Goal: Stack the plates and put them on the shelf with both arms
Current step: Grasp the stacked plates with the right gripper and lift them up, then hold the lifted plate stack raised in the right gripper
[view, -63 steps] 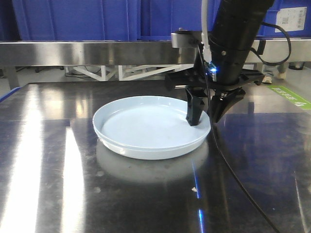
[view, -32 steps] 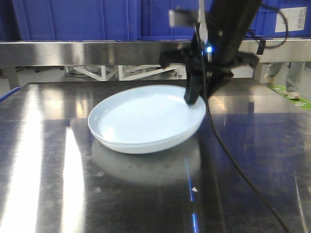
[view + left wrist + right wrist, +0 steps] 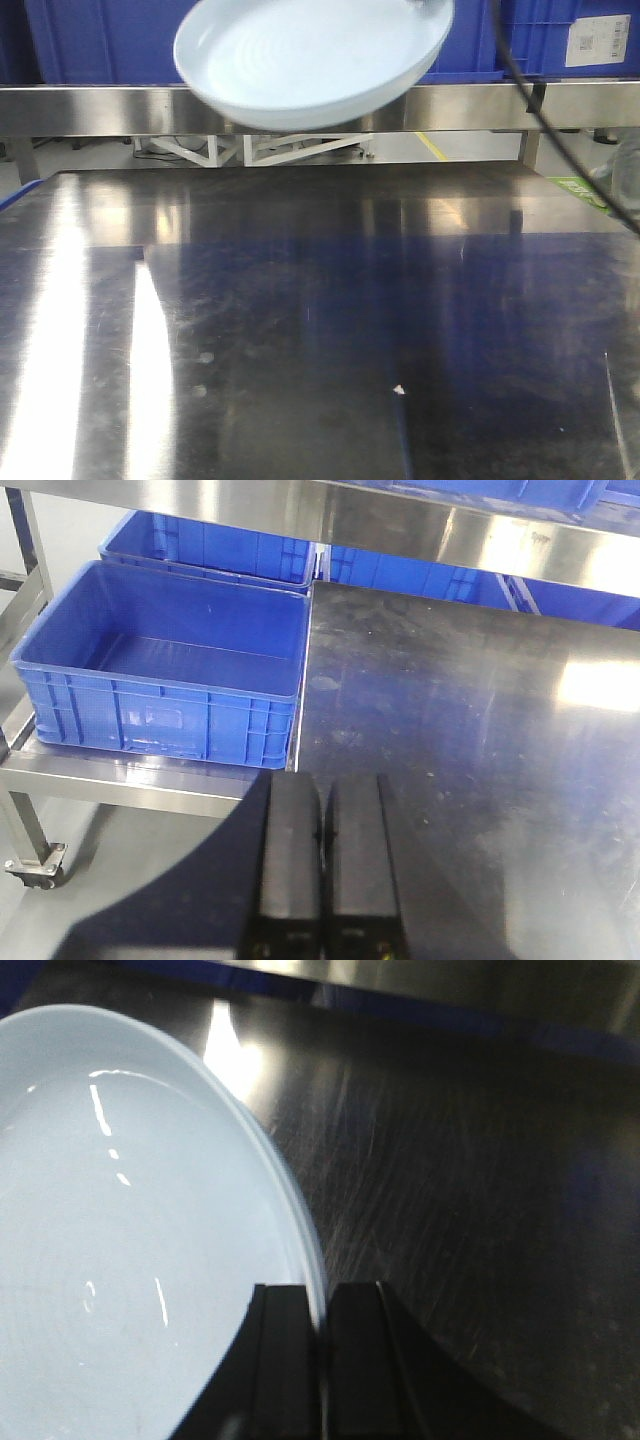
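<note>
The two pale bluish-white plates [image 3: 310, 60], one nested in the other, hang tilted high above the steel table, in front of the shelf's front rail [image 3: 100, 105]. My right gripper [image 3: 322, 1305] is shut on the plates' [image 3: 130, 1240] right rim, one finger inside the rim and one outside. That gripper lies beyond the top edge of the front view. In its own wrist view my left gripper [image 3: 322, 790] is shut with nothing between its fingers, hovering over the table's left edge.
Big blue crates [image 3: 120, 40] fill the shelf tier behind the plates. A further open blue crate [image 3: 170, 670] sits on a low rack left of the dark reflective table [image 3: 470, 730]. The right arm's black cable [image 3: 560, 130] hangs at the upper right.
The right gripper has lifted the plates off the table, up to the level of the shelf rail. The right arm has left the front view.
</note>
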